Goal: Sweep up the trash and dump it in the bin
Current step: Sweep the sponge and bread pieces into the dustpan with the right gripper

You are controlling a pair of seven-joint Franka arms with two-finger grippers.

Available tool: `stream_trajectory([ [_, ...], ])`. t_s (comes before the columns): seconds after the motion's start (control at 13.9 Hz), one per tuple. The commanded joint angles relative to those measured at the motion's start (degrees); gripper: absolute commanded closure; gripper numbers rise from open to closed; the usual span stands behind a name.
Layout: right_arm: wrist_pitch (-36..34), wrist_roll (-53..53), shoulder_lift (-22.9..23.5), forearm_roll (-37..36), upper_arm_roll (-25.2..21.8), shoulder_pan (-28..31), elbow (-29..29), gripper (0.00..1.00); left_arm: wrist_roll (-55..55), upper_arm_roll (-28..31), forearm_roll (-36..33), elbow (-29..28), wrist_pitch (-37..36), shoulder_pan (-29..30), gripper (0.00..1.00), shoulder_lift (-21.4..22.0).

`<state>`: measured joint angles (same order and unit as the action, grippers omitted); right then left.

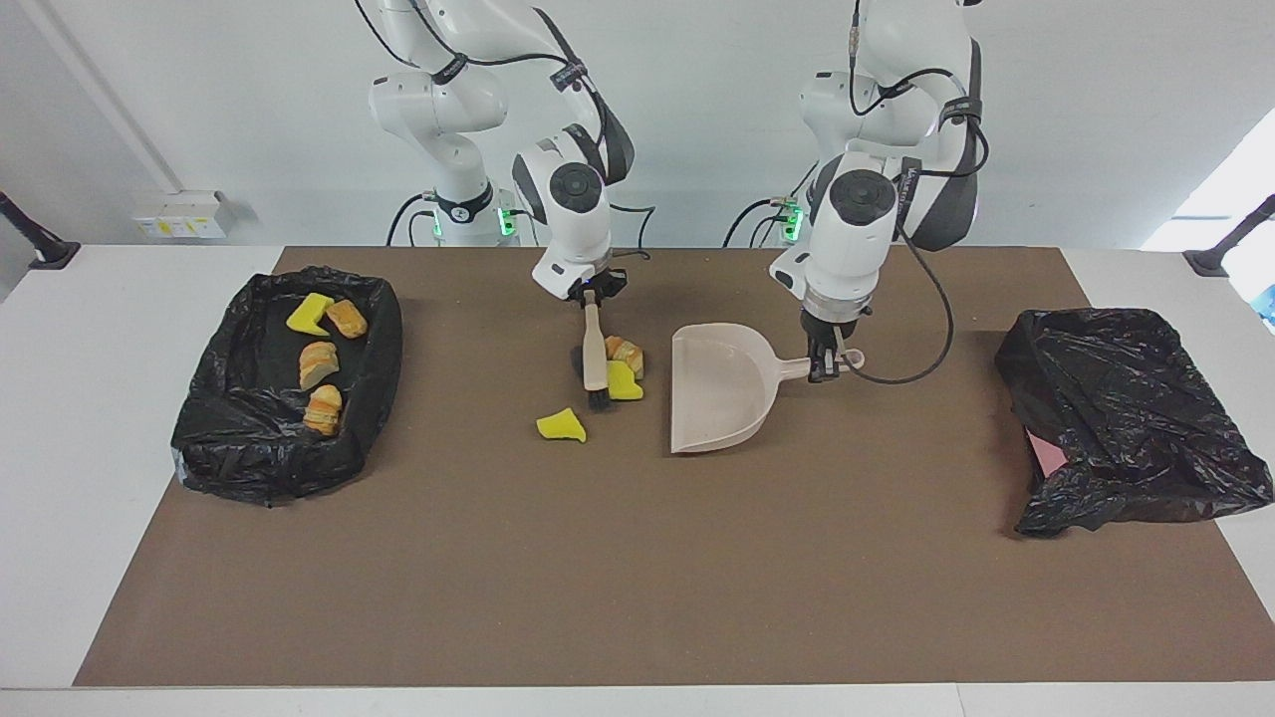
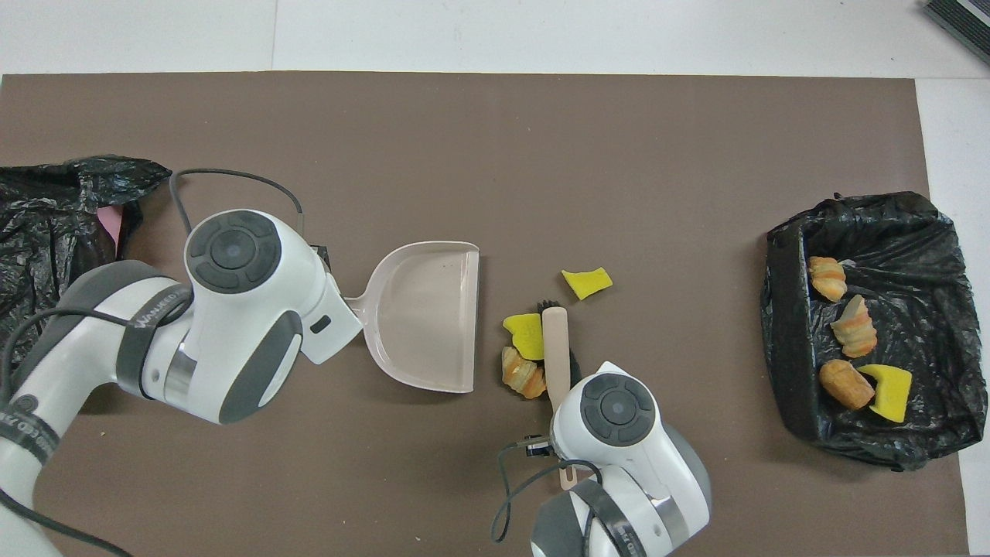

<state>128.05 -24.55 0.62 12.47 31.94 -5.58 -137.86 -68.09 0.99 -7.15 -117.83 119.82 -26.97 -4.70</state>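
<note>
My right gripper (image 1: pixel 592 294) is shut on the handle of the beige brush (image 1: pixel 595 354), whose black bristles rest on the mat. A yellow sponge chunk (image 1: pixel 625 381) and a tan bread lump (image 1: pixel 625 352) lie between the brush and the mouth of the beige dustpan (image 1: pixel 722 393). Another yellow chunk (image 1: pixel 562 425) lies loose on the mat, farther from the robots than the bristles. My left gripper (image 1: pixel 825 363) is shut on the dustpan's handle; the pan is held up off the mat. In the overhead view the brush (image 2: pixel 556 340), dustpan (image 2: pixel 425 317) and loose chunk (image 2: pixel 586 282) show, and both grippers' fingers are hidden under the arms.
A black-lined bin (image 1: pixel 214 398) at the right arm's end holds several trash pieces (image 1: pixel 318 363); it also shows in the overhead view (image 2: pixel 781 309). A crumpled black bag (image 1: pixel 1126 418) with something pink under it lies at the left arm's end.
</note>
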Motion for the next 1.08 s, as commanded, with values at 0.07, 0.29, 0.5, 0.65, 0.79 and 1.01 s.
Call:
stream_trajectory([
  [0.07, 4.74, 0.37, 3.24, 9.56, 0.14, -3.03, 1.8, 1.0, 8.48, 0.68, -5.77, -6.96, 5.06, -5.36, 1.0, 2.15],
  [0.29, 5.1, 0.9, 4.64, 14.5, 0.23, -4.7, 4.96, 1.0, 8.94, 0.51, -5.86, -8.29, 7.79, -5.46, 1.0, 2.41],
  [0.5, 2.83, -0.06, 4.13, 16.09, 0.14, -5.24, 8.83, 1.0, 9.2, 0.33, -5.34, -9.87, 10.86, -5.02, 1.0, 2.59],
  [0.65, -3.91, -2.34, -1.21, 14.7, -0.82, -4.36, 9.11, 1.0, 9.2, 0.42, -4.46, -9.78, 11.14, -4.76, 1.0, 2.5],
  [0.79, -12.17, -2.96, -5.28, 3.68, -1.01, 1.5, 9.89, 1.0, 10.51, 0.42, -3.41, -8.82, 10.96, -4.23, 1.0, 1.89],
  [1.01, -27.1, -0.96, 2.33, -14.05, -0.83, 8.1, 20.84, 1.0, 17.35, 0.51, -3.14, -6.45, 7.38, -4.84, 1.0, 1.36],
])
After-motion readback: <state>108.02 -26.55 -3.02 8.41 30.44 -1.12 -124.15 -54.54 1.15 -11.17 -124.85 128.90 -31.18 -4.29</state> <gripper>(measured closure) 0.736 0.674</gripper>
